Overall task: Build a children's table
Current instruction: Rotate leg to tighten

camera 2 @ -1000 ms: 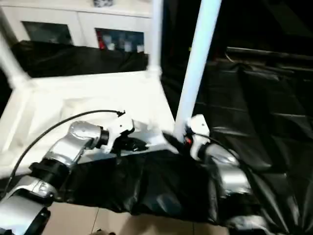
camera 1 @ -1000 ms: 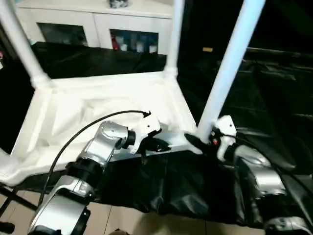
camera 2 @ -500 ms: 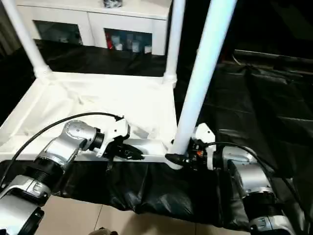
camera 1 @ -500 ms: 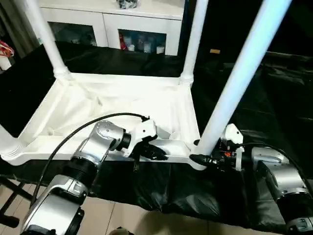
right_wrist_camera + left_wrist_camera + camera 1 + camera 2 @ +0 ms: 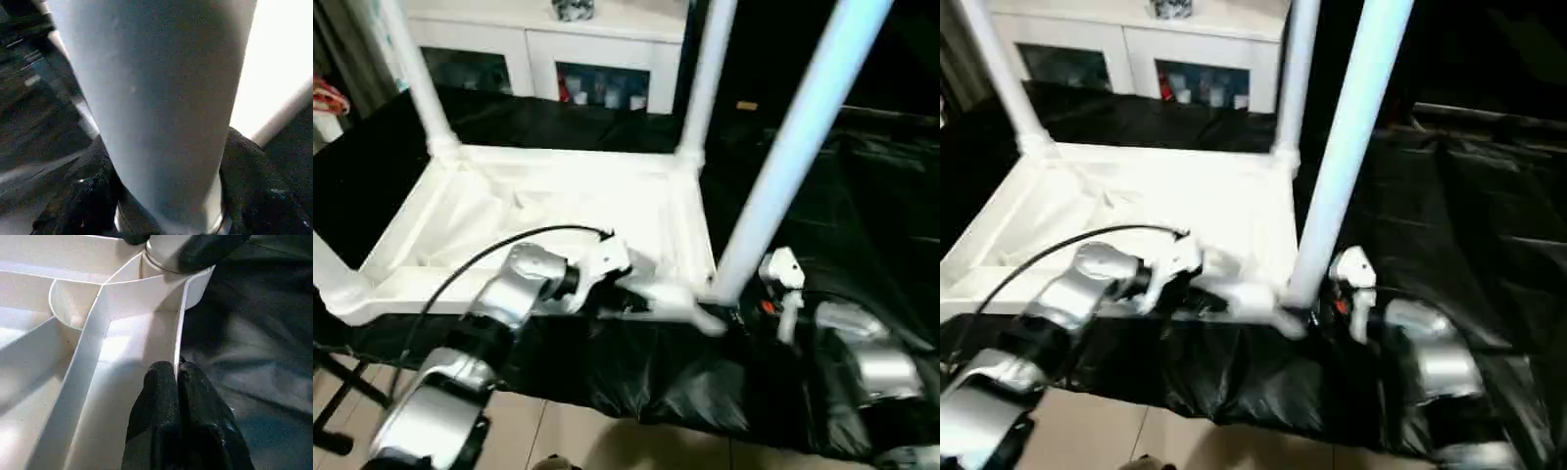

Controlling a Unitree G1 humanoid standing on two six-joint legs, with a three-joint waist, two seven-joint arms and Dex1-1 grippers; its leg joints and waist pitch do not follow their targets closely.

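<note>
The children's table lies upside down, its ribbed white top [image 5: 558, 196] on a black sheet and its legs pointing up. My left gripper [image 5: 631, 304] is shut on the thin near rim [image 5: 180, 328] of the top, a little in from the near right corner. The near right leg [image 5: 793, 147] rises from that corner socket. My right gripper [image 5: 729, 313] is shut on this leg's base [image 5: 156, 88], with a black finger [image 5: 244, 186] pressed to each side. Further legs stand at the far right [image 5: 705, 78], far left [image 5: 411, 78] and near left [image 5: 328, 269] corners.
A white cabinet with glass doors [image 5: 558, 59] stands behind the table. The black sheet [image 5: 862, 176] spreads to the right and hangs over the near edge above a tiled floor [image 5: 558, 431]. A black cable [image 5: 509, 245] arcs over my left forearm.
The whole picture has shifted as my head moved. My left gripper stays on the near rim and my right gripper stays at the leg's base.
</note>
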